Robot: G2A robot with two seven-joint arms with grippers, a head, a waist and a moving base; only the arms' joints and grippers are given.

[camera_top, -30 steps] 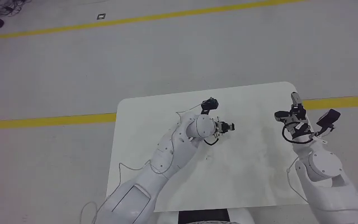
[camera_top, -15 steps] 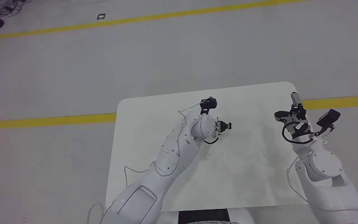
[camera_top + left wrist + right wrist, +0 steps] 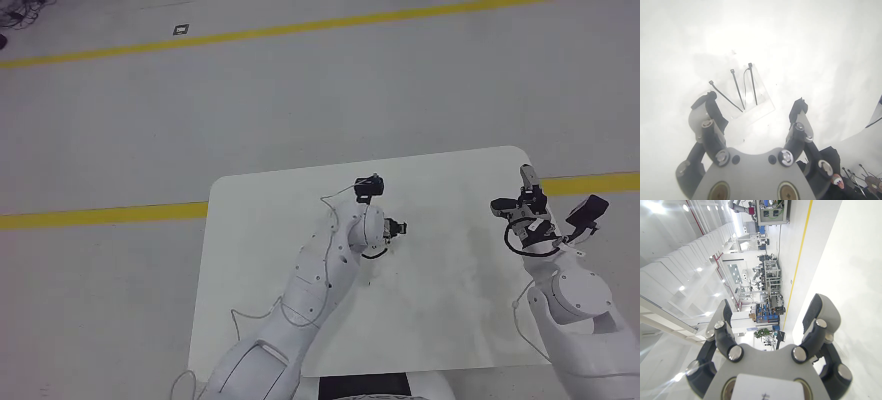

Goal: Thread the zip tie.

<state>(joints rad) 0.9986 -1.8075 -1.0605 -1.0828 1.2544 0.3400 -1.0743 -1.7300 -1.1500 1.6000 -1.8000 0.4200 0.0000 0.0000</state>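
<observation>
- Barely begun, by the look of it: no hold taken on any of the zip ties (image 3: 737, 89), no tail seen being fed through a head
- On a clear sheet (image 3: 764, 111) on the white table (image 3: 450, 320), just ahead of the left pincer (image 3: 755, 99): three black ties lying flat, side by side, heads pointing away from the pincer
- Along the end tie (image 3: 753, 85), a thin dark curve from its head back toward its tail end; cannot tell whether a threaded tail or a loose strand
- Left pincer: spread wide, empty, hanging above the table close to the near ends of the ties
- Right pincer (image 3: 770, 300): also spread wide and empty, out by the table's right edge, aimed at the hall, well apart from the ties
- Left to do, judging so: grasping one tie, bringing the second pincer in, feeding tail through head, pulling snug
- Likely snags: thin ties flat on a slick sheet, with little to get under; neighbours near enough to be nudged
- Past the table's edge, by the left pincer's linkage: what look like more ties (image 3: 853, 176), too small to be sure
- On the floor around: a yellow line (image 3: 100, 215)
</observation>
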